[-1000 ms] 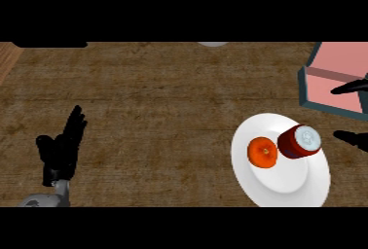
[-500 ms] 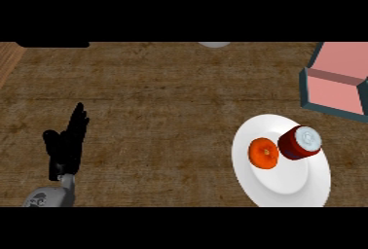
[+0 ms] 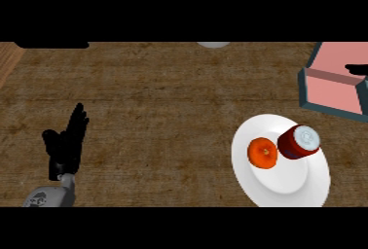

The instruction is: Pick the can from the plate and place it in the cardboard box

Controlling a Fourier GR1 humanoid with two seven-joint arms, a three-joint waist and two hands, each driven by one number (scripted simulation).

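Observation:
A dark red can (image 3: 298, 142) with a silver top lies tilted on the right part of a white plate (image 3: 282, 187), close beside an orange round piece (image 3: 263, 152). The cardboard box (image 3: 332, 88), pink inside with dark walls, stands at the right edge, just above the plate. My left hand (image 3: 64, 146) rests open on the counter at the far left, fingers pointing up, far from the plate. Only a small black part of my right hand (image 3: 357, 69) shows at the right edge, over the box. Neither hand touches the can.
The brown wooden counter (image 3: 165, 107) stretches between my left hand and the plate. A small white object (image 3: 213, 44) peeks in at the top edge. A lighter wooden strip (image 3: 6, 61) runs along the upper left corner.
My right hand, beside the plate and box earlier, left the view and now shows only a small part over the box. The left hand drifted slightly up. The can stayed put.

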